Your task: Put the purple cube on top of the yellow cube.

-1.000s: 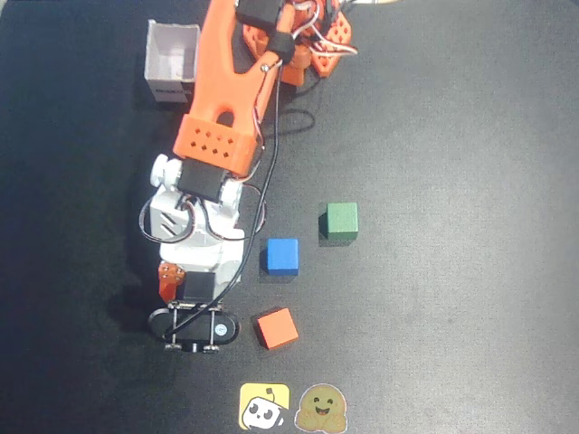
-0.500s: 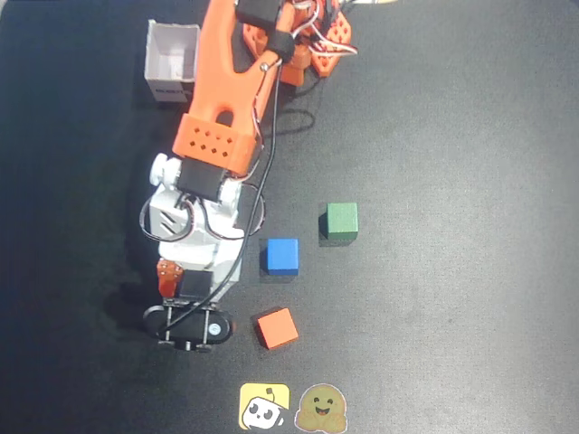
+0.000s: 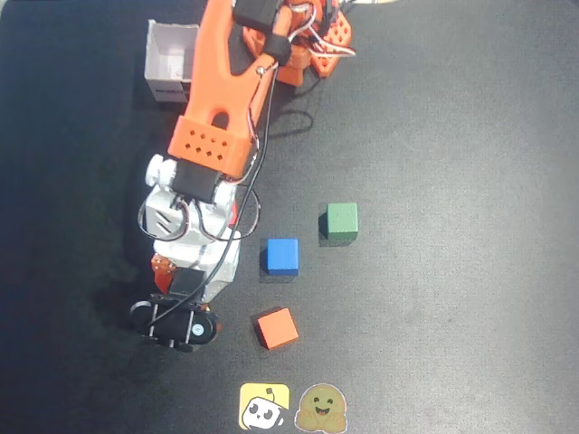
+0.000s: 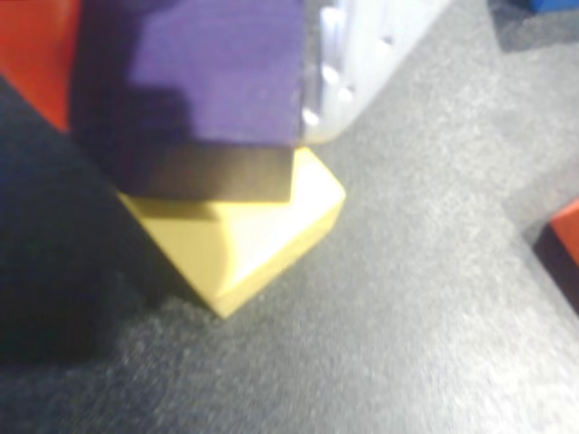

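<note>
gripper [image 4: 194, 81]: clamped on the purple cube [image 4: 213, 72]
purple cube: over the yellow cube [image 4: 244, 235], turned askew to it; contact unclear
yellow cube: flat on the worktop [image 4: 425, 316]

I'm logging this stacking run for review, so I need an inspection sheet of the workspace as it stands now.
Surface: dark mat, flat and matte.
Job's things: purple cube held between the pincer's fingers, over the yellow cube, edges not aligned; contact cannot be told. Both hidden under the arm in the overhead view.
Clutter: blue cube, green cube, orange cube, white box, two stickers at the bottom edge.
Pincer: shut on the purple cube, white finger at its right in the wrist view.
Cables: black wires along the arm.
Surroundings: nothing seen.
</note>
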Tool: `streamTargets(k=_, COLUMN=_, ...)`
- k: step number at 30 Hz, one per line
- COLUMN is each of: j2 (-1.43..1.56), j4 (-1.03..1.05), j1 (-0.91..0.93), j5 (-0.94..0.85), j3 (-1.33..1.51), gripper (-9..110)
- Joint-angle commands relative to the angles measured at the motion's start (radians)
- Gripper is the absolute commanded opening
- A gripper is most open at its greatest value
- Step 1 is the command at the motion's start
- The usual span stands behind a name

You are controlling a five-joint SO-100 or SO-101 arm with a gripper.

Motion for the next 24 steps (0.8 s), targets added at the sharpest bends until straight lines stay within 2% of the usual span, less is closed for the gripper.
streamTargets(k=1, j2=0.066, j4=-0.015, j1=0.006, j5=0.009, j3=-0.011, gripper=17)
streamTargets(k=24, j2=0.12, j4=-0.026, j1=0.002, j5=0.069, j3=-0.005, gripper=19)
